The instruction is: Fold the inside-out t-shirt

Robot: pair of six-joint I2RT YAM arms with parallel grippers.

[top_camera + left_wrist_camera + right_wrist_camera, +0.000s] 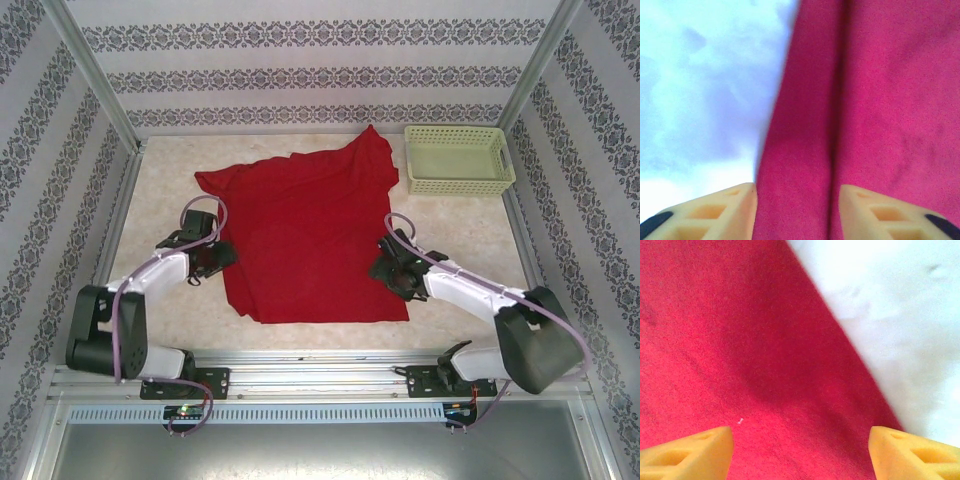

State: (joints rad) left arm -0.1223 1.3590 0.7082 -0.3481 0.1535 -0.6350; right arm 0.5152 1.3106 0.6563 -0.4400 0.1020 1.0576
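Observation:
The inside-out t-shirt [300, 230] lies spread flat in the middle of the table, bright red, with one corner pointing toward the back. My left gripper [215, 258] sits at the shirt's left edge. In the left wrist view its jaws [797, 210] stand partly apart, with a creased strip of the t-shirt [800, 150] filling the gap between them. My right gripper [392, 268] is at the shirt's right edge. In the right wrist view it [800, 450] stands wide open just over the t-shirt [740, 340], and the cloth's edge runs past its right finger.
A pale green lattice basket [458, 158] stands at the back right, close to the shirt's raised corner. Bare pale table [460, 230] shows right of the shirt and along the left side. Patterned walls close in the table on three sides.

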